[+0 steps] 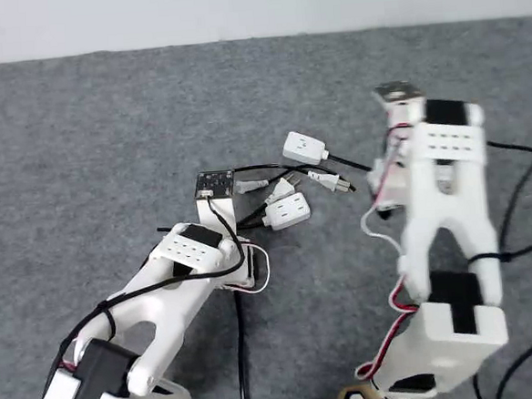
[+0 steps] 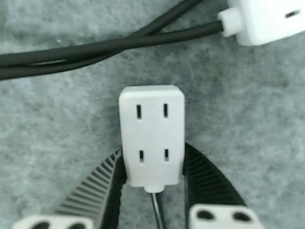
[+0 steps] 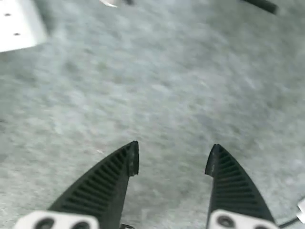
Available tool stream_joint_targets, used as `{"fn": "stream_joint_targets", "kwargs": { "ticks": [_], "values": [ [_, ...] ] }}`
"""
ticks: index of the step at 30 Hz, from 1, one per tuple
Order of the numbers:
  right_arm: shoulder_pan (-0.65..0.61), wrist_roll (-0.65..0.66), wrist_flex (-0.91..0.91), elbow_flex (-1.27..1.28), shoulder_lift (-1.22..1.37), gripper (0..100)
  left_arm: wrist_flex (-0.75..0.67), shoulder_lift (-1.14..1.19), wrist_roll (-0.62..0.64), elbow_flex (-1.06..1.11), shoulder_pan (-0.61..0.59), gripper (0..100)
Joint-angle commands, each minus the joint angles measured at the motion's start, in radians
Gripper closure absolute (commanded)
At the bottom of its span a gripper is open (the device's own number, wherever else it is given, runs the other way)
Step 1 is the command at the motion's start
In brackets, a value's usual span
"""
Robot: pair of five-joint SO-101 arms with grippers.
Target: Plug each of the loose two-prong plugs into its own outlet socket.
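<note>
White outlet socket (image 2: 151, 129) sits clamped inside the left pincer (image 2: 153, 155)

The right gripper (image 3: 174, 160) hangs over the grey felt worktop (image 3: 167, 86), its two ribbed black fingers (image 3: 109, 181) spread wide with bare felt between them. Farther ahead lie a white outlet block (image 3: 16, 24) and, well apart from it, a black cord (image 3: 259, 5).

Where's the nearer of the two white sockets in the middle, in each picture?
High view: outlet socket, mid-table, beside the left arm.
Left wrist view: likely outlet socket, beyond the held socket, black cord attached.
Right wrist view: likely outlet socket, beyond the open right gripper.
Shared landmark: grey carpet.
</note>
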Motion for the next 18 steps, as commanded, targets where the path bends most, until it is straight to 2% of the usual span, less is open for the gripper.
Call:
{"fn": "stream_joint_targets", "kwargs": {
  "ticks": [1,3,7,13,18],
  "values": [
    [-0.099,-0.061,0.004,0.021,-0.065,76.8,0.046,-0.023,-0.008,-0.019,-0.02,74],
    [-0.151,-0.08,-0.002,0.044,-0.068,76.8,0.094,-0.026,-0.008,-0.035,-0.032,69],
    [-0.222,-0.132,-0.039,0.06,-0.068,76.8,0.147,-0.092,-0.025,-0.044,-0.046,69],
    [-0.275,-0.097,-0.17,0.064,-0.054,77.0,0.166,-0.344,-0.12,0.068,-0.078,69],
    [-0.277,-0.04,-0.372,0.077,0.025,88.2,0.163,-0.52,-0.267,0.14,-0.247,69]
  ]
}}
